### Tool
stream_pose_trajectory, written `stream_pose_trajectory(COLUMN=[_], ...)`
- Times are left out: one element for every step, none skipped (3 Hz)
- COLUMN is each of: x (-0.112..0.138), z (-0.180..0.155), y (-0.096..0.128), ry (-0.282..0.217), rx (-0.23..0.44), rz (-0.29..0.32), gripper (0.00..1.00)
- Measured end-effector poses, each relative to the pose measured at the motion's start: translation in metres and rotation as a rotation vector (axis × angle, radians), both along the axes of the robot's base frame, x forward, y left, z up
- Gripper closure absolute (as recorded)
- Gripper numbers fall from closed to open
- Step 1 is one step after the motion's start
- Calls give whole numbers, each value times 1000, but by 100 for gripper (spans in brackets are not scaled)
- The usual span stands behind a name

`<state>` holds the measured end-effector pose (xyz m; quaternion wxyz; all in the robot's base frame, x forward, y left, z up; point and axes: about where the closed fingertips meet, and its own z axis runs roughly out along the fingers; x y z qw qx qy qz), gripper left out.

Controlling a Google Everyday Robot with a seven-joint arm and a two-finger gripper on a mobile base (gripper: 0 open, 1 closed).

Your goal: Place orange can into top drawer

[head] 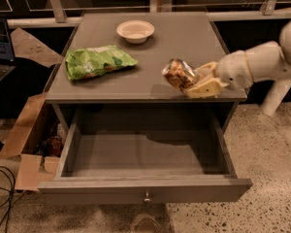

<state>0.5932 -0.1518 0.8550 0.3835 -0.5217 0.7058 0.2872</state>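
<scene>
A speckled stone floor (271, 144) runs under a dark, railed background, and on it stands a grey wooden cabinet with a flat top (184, 38). Its wide, shallow grey top drawer (111, 195) is pulled fully out below and to the left of the gripper, its inside bare and ready to receive something. The robot's thick white arm (262, 62) reaches in from the right edge and ends in the cream two-finger gripper (195, 79), which hangs at the cabinet top's front right edge. A torn brown cardboard box (26, 130) sits on the floor far to the gripper's left and lower. A crinkled green snack bag (98, 61) lies on the top well to its left, and a small pale round bowl (135, 31) sits behind and to its left. The small, dented, shiny orange can (177, 73) is at the fingertips, tilted and seemingly raised off the top, with the fingers closed around it. The drawer's small round metal knob (147, 197) is far below. By my reading, opening and grasping are done; what is left is carrying the can forward over the edge, lowering it into the drawer, and letting go.
</scene>
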Motion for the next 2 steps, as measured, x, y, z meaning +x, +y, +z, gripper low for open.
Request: stream_pose_trajectory(x=[-34, -34], z=[-2, -2], y=[-6, -6], ry=[-36, -36], rx=[203, 203], rz=[21, 21], gripper=[100, 100])
